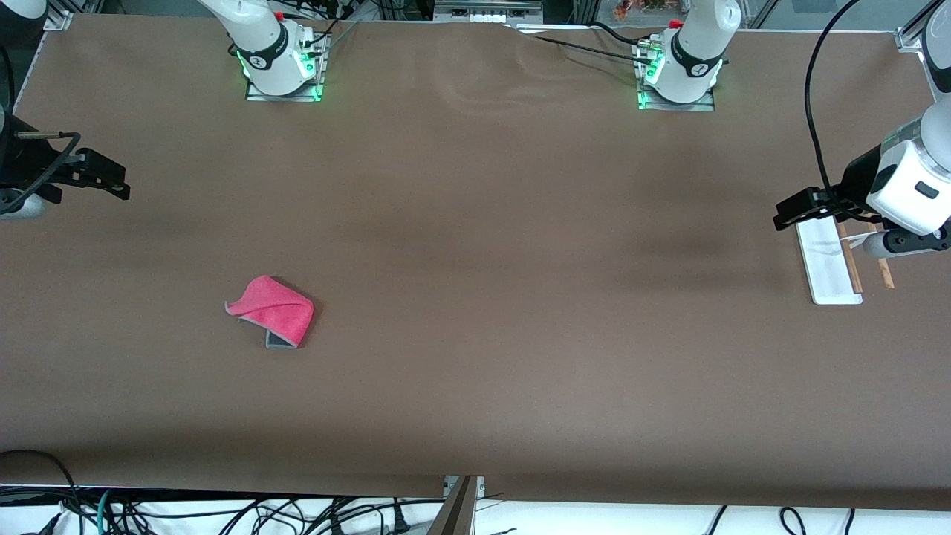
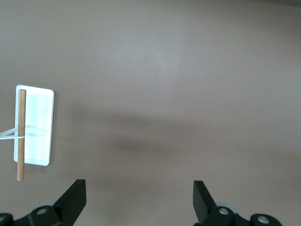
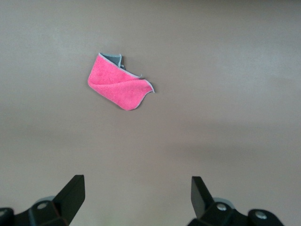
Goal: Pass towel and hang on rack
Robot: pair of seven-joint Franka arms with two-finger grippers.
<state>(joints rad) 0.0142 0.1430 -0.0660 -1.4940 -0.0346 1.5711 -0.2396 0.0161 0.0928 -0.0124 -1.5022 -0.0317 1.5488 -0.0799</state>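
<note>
The pink-red towel (image 1: pixel 271 319) lies crumpled on the brown table toward the right arm's end, with a grey corner of its reverse side showing (image 3: pixel 117 87). The rack (image 1: pixel 828 264) stands at the left arm's end, with a white flat base and brown rods (image 1: pixel 885 273). My left gripper (image 1: pixel 793 212) hangs open over the table beside the rack, with nothing between its fingers (image 2: pixel 139 197). The rack's base (image 2: pixel 37 136) and one rod (image 2: pixel 21 141) show off to the side in the left wrist view. My right gripper (image 1: pixel 108 182) hangs open and empty over the table edge, well apart from the towel (image 3: pixel 138 195).
Both arm bases (image 1: pixel 282 67) (image 1: pixel 680 74) stand along the table edge farthest from the front camera. A brown cloth covers the table (image 1: pixel 475 223). Cables (image 1: pixel 223 516) hang below the edge nearest the front camera.
</note>
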